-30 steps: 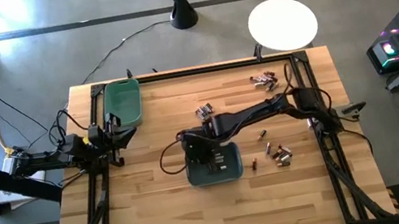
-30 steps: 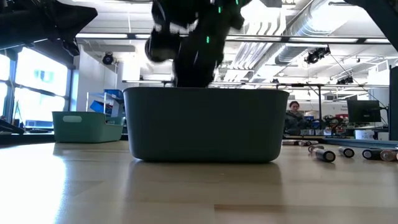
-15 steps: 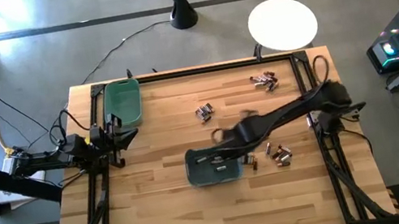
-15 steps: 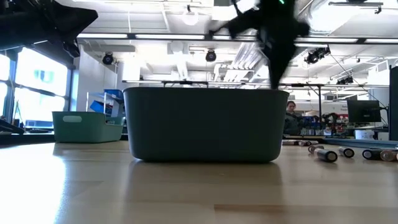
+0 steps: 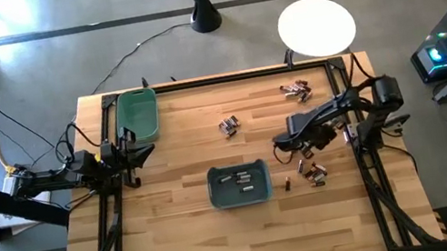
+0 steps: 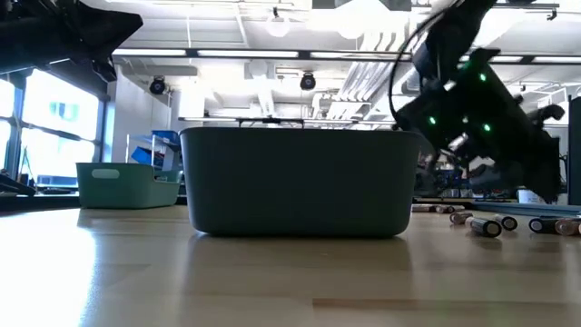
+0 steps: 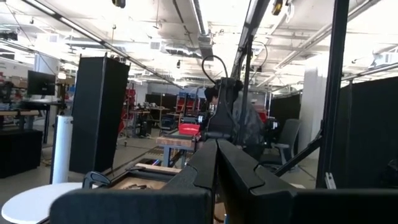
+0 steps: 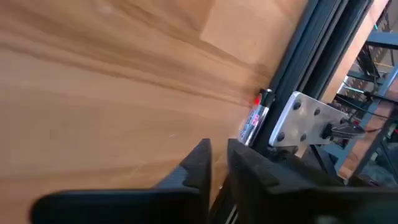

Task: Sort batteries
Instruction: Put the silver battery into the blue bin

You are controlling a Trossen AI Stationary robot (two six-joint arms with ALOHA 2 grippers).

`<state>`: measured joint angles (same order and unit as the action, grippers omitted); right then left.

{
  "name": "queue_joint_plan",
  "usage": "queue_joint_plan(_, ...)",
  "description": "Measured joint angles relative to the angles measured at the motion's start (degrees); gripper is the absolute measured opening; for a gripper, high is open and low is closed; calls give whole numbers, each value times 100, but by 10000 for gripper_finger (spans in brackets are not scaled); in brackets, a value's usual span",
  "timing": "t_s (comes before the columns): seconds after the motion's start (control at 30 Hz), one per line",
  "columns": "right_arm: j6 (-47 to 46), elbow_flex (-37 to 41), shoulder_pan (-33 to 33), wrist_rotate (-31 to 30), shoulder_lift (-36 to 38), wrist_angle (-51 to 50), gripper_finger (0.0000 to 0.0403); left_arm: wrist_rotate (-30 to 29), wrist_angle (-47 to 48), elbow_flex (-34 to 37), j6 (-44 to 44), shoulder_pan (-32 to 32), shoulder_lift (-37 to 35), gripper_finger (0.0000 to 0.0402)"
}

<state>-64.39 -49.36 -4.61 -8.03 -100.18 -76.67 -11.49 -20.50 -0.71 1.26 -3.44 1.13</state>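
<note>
A dark bin [image 5: 239, 184] sits on the wooden bench [image 5: 189, 242] nearest the front edge, a little right of centre, with a few batteries [image 5: 243, 177] lying inside it. In the low view the same bin [image 6: 300, 182] fills the middle of the scene, its contents hidden behind its wall.

Just beyond the bin's right end, loose batteries [image 5: 311, 172] lie scattered on the bench toward the right edge; some show in the low view as small cylinders [image 6: 486, 225] on the wood.

Above that scatter hangs the right gripper [image 5: 280, 145], its arm reaching in from the right edge. The right wrist view shows its two dark fingers [image 8: 198, 163] drawn to a narrow gap with nothing between them, bare wood below and a single battery [image 8: 254, 116] lying against the black frame rail [image 8: 298, 74].

Farther back, a small cluster of batteries [image 5: 228, 125] lies near the bench's centre, and another group [image 5: 295, 89] near the far right corner.

The left gripper [image 5: 138, 153] waits at the left edge, fingers [image 7: 214, 168] pressed together and empty, just beside a green bin [image 5: 136, 116] at the far left corner.
</note>
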Motion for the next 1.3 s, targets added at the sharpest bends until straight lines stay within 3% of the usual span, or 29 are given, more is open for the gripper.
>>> queue_joint_plan(0.1,11,172,-31,-86,0,8,6,-1,15,0,-22,0,0,5)
queue_joint_plan(0.5,-266,880,23,-72,-165,-165,0,2,34,0,-247,2,0,5)
queue_joint_plan(0.83,-106,845,-77,-229,-667,-71,0,0,143,0,-301,2,0,5)
queue_joint_plan(1.3,341,863,-416,-345,-671,239,0,213,139,0,-297,1,0,5)
